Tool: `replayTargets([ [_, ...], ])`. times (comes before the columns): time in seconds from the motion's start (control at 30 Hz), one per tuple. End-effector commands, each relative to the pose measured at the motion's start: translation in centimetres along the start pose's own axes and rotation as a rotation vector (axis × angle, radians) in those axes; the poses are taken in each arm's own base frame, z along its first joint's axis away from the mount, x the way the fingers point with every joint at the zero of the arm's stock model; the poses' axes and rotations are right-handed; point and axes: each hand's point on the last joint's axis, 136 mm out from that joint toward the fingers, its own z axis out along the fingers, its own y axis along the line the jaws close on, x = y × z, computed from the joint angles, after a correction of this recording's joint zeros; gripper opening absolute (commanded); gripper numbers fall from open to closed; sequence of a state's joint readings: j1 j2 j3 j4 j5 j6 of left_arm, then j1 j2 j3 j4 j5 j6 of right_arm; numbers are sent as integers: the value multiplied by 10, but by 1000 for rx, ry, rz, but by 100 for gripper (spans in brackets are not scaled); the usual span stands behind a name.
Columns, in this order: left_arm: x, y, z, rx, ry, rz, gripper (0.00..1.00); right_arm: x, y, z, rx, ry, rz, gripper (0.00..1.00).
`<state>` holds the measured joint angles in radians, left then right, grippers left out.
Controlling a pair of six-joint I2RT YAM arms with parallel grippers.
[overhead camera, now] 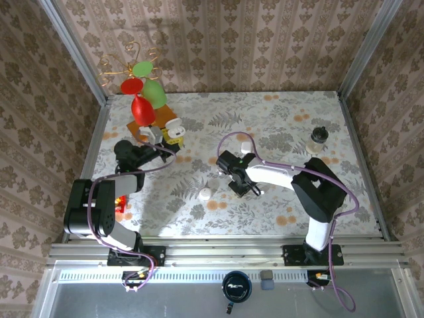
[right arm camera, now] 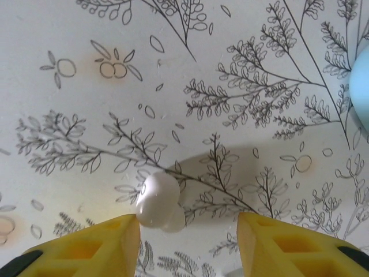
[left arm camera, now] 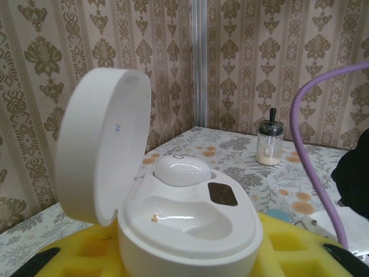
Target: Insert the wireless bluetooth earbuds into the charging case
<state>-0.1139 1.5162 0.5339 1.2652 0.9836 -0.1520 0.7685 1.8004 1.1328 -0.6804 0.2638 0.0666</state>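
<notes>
Top view: illum. was bright and even, source overhead. Tablecloth [overhead camera: 285,119] was washed out toward centre-left. Goblet rack [overhead camera: 144,89] cast a faint shadow up the rear wall [overhead camera: 218,40].

Left wrist view: charging case [left arm camera: 184,222] showed specular glare in its empty socket and on the seated earbud [left arm camera: 182,170]. Bkgd. was sharp; yellow fingers [left arm camera: 288,248] at bottom edge were soft.

Right wrist view: white earbud [right arm camera: 159,202] was in focus w/ a soft shadow to its right. Yellow pads [right arm camera: 86,251] were blurred; pale blue object [right arm camera: 362,92] at right edge was out of focus.
</notes>
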Motion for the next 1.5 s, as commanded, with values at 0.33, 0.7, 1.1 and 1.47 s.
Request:
replayTargets([
  [0.33,-14,10,-11,-43,-26,79,38,-21,-12,-38,242,-35,139,49],
  [0.7,-15,10,-13,-41,-25,81,38,-24,-4,-33,422,23,103,40],
  [1.1,-14,10,-14,-47,-25,81,38,-24,10,-9,432,49,44,34],
  [1.47,-13,9,-14,-43,-23,78,38,-24,14,2,446,66,22,32],
])
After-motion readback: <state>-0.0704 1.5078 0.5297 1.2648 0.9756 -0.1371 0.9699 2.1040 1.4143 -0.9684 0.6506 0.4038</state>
